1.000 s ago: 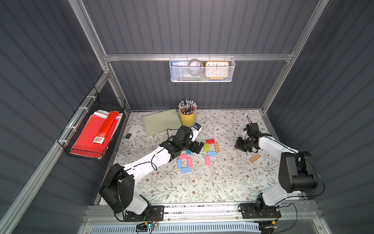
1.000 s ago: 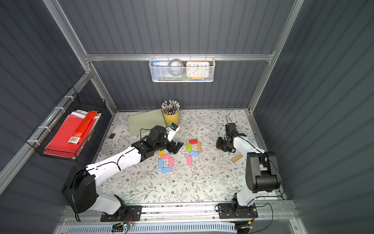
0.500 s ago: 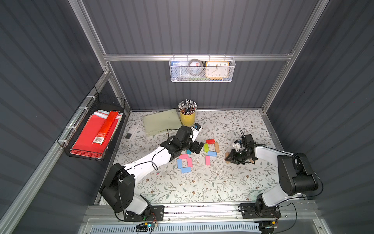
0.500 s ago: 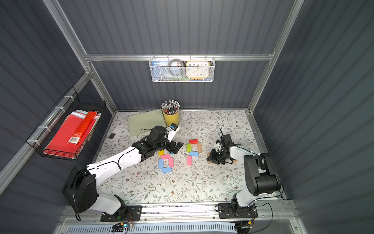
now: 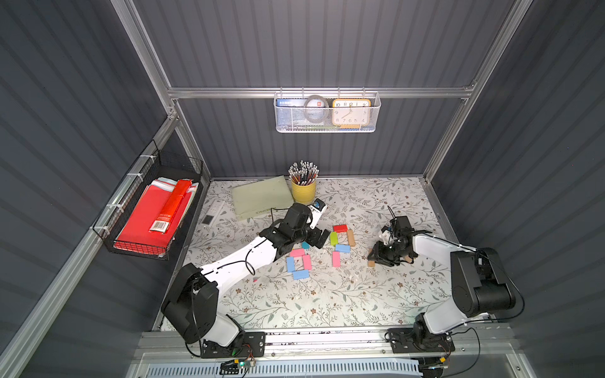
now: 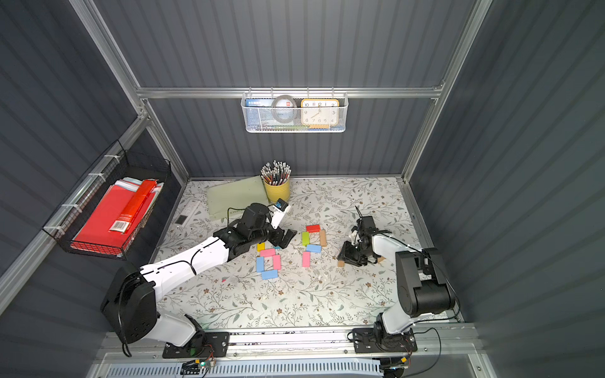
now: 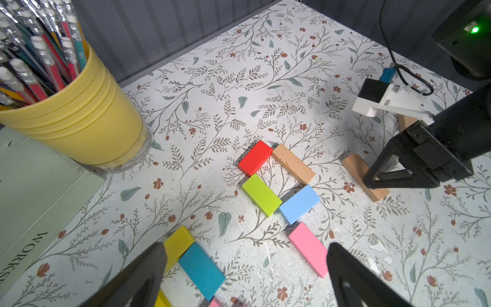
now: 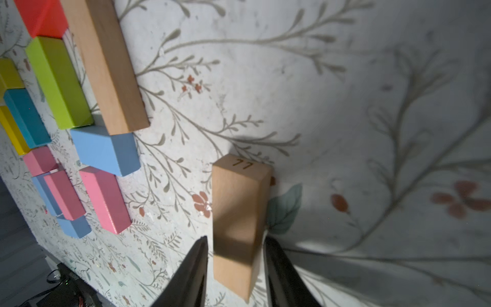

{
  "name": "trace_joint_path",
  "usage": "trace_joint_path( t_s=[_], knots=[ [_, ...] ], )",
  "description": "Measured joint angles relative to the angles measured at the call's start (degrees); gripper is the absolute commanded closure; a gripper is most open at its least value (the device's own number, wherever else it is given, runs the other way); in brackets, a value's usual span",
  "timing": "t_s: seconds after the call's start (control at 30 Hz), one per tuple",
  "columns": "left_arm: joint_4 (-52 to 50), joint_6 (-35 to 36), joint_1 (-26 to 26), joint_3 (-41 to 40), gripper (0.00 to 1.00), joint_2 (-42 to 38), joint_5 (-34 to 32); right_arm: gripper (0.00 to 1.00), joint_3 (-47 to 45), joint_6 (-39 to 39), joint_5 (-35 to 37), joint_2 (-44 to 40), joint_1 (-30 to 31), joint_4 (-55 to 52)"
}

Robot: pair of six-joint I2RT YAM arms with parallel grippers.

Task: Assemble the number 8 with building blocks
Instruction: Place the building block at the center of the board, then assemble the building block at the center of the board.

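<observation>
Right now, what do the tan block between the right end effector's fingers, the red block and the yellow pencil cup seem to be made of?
Tan block: probably bare wood, matte; fine grain and a mark printed on its end show.
Red block: likely wood under smooth opaque paint, slight sheen; no grain shows, so plastic is possible.
Yellow cup: seems plastic, ribbed, softly glossy.
</observation>
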Motion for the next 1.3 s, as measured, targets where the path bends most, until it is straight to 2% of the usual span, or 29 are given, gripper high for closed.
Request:
trace_joint_path(
  t_s=[0.3, 0.4, 0.57, 0.83, 1.2, 1.3],
  knots=[
    [0.0, 0.0, 0.0, 0.0, 0.02, 0.0, 0.0, 0.44, 4.3, 1.5, 7.0, -3.0, 0.4, -5.1],
    [0.0, 0.0, 0.0, -0.1, 0.02, 0.0, -0.2, 0.39, 6.2, 3.8, 9.7, -4.5, 2.2, -6.2],
    [0.1, 0.0, 0.0, -1.6, 0.01, -1.1, -0.7, 0.36, 8.7, 8.6, 15.6, -5.4, 7.5, -8.0],
    [0.5, 0.0, 0.0, -2.0, 0.01, -2.1, -1.1, 0.39, 9.9, 14.5, 21.7, -1.5, 13.7, -10.1],
    [0.5, 0.0, 0.0, -2.0, 0.01, -2.1, -1.1, 0.48, 9.9, 16.8, 24.6, 2.4, 14.5, -10.1],
    [0.5, 0.0, 0.0, -2.0, 0.01, -2.1, -1.1, 0.53, 10.2, 16.8, 24.9, 4.4, 14.8, -9.8]
  ],
)
